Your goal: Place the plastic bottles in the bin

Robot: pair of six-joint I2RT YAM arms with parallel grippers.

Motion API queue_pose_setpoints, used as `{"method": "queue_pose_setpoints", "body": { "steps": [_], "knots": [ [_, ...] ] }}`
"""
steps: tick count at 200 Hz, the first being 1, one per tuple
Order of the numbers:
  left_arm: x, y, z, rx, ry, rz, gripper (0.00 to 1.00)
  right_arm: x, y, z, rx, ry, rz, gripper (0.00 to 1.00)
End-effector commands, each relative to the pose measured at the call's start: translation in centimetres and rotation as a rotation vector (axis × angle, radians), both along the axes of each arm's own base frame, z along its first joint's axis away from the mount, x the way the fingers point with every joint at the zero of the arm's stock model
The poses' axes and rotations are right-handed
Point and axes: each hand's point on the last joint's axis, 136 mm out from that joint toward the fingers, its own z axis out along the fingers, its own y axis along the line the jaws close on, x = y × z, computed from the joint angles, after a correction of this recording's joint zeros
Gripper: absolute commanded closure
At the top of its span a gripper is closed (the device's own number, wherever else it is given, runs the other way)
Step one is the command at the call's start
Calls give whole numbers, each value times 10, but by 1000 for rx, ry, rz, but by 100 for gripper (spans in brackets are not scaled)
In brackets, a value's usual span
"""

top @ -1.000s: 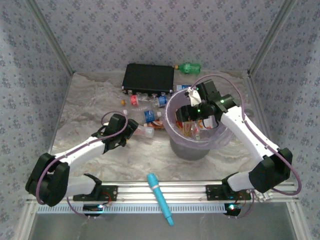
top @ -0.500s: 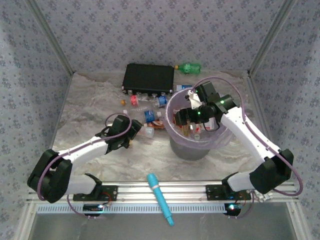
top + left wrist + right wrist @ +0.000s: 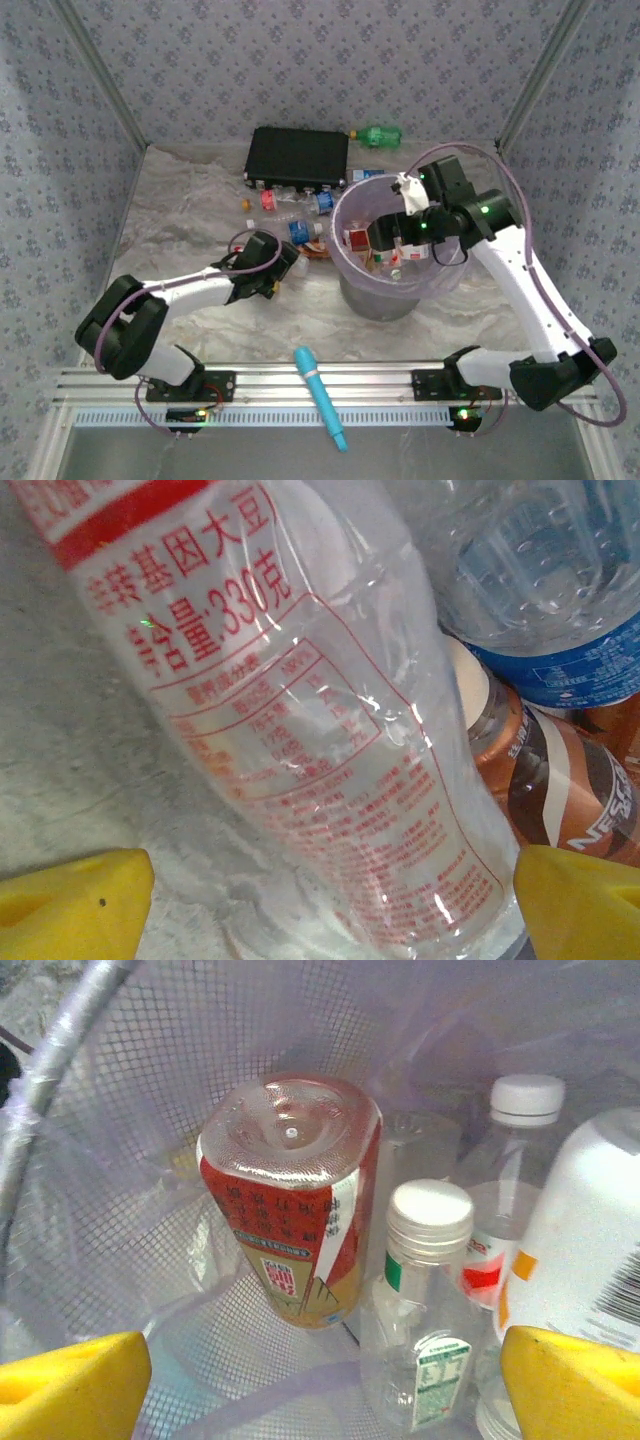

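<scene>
Four bottles visible inside bin: upturned red-label bottle, near white-capped bottle, far white-capped bottle, big white bottle. Right fingers spread wide above them, nothing between; reads as drop pose over bin mouth. Left fingers low over desk, splayed either side of clear red-print bottle, not clamped; likely lining up grasp. Touching it: one blue-label bottle, one brown bottle. One green bottle right of black box, well apart from bin.
</scene>
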Motion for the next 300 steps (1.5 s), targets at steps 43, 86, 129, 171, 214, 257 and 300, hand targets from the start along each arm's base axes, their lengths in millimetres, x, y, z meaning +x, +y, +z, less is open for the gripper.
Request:
{"method": "queue_pose_setpoints", "body": {
  "steps": [43, 86, 129, 171, 214, 257, 300],
  "knots": [
    [13, -23, 5, -62, -13, 17, 16, -2, -32, 58, 124, -212, -123, 9],
    [9, -19, -1, -61, 3, 40, 30, 1, -33, 62, 157, -245, -136, 9],
    [6, -16, -4, -59, 12, 60, 42, 10, -34, 69, 209, -302, -162, 9],
    [4, -13, 1, -52, 8, 67, 43, 13, -34, 67, 218, -299, -167, 9],
    [0, 5, 20, 4, -47, 103, 49, 13, -33, 71, 229, -305, -166, 9],
    [3, 29, 62, 94, -209, 89, 57, 14, -18, 83, 298, -313, -104, 7],
    [5, 45, 119, 165, -412, -22, 61, 20, 7, 106, 298, -344, -9, 7]
  ]
}}
